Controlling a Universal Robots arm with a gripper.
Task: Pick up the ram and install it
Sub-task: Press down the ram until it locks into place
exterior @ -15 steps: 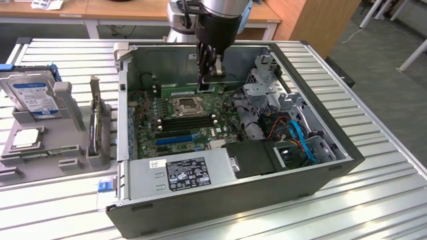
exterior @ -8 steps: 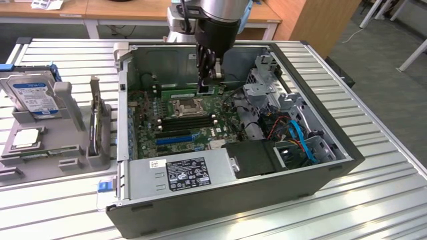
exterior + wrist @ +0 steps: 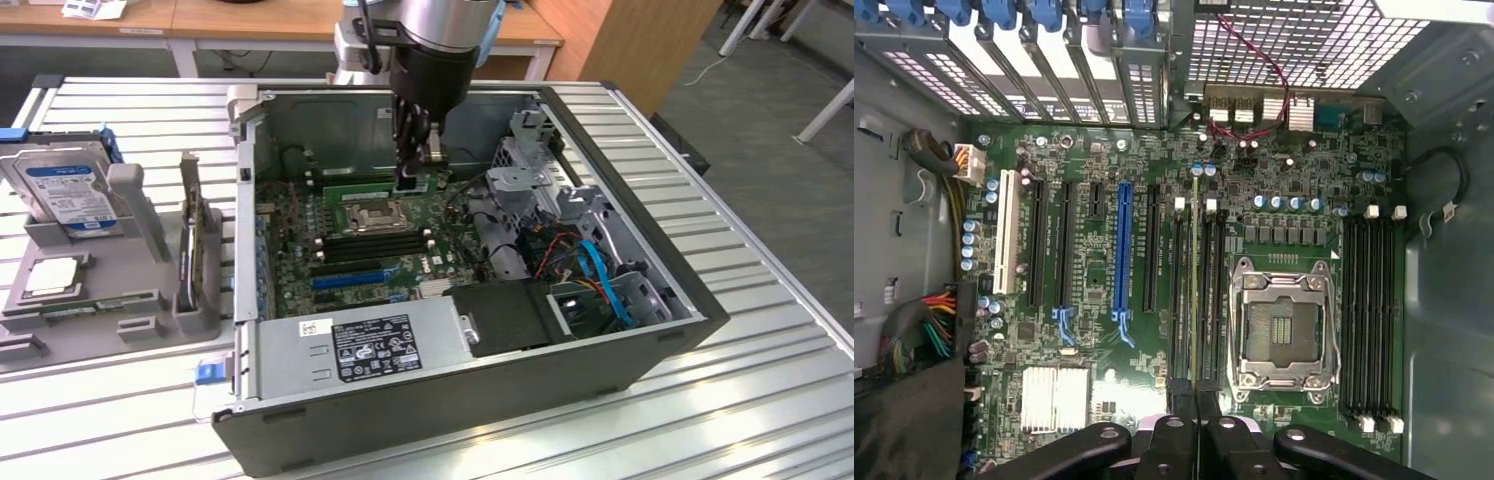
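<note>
Green ram (image 3: pixel 1195 290) edge-on in motherboard (image 3: pixel 1094 330) slot, pinched by gripper (image 3: pixel 1195 400).

Exterior view: high, angled down, takes in the whole open computer case (image 3: pixel 467 260). Wrist view: close, straight down. Both views share the motherboard (image 3: pixel 1154 280).

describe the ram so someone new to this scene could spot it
Look inside the open computer case, at the motherboard. Beside the metal CPU socket sit black memory slots; the ram is the thin green board standing on edge, gripped by the gripper, unlike the empty black slots.
</note>
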